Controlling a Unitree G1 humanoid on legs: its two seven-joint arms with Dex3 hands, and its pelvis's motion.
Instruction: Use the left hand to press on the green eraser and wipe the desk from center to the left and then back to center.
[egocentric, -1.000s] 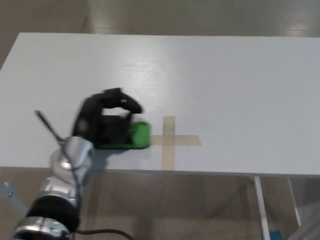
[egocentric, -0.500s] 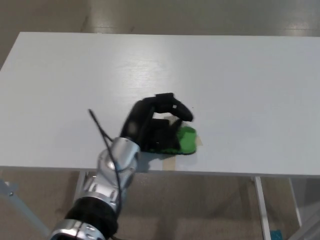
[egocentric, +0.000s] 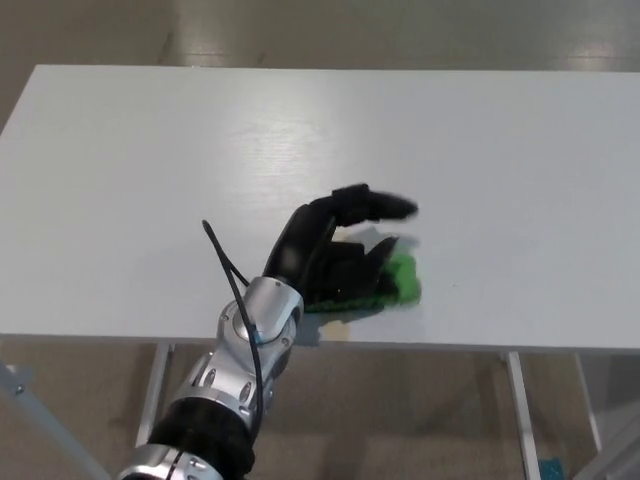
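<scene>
While sliding right, left hand over green eraser, fingers lifted apart, desk.

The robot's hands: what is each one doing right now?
Left hand: opening over the green eraser, fingers lifted apart, not gripping.
Right hand: not in view.

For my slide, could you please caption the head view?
Robot's left hand opening over a green eraser on the white desk near its front edge.
</scene>
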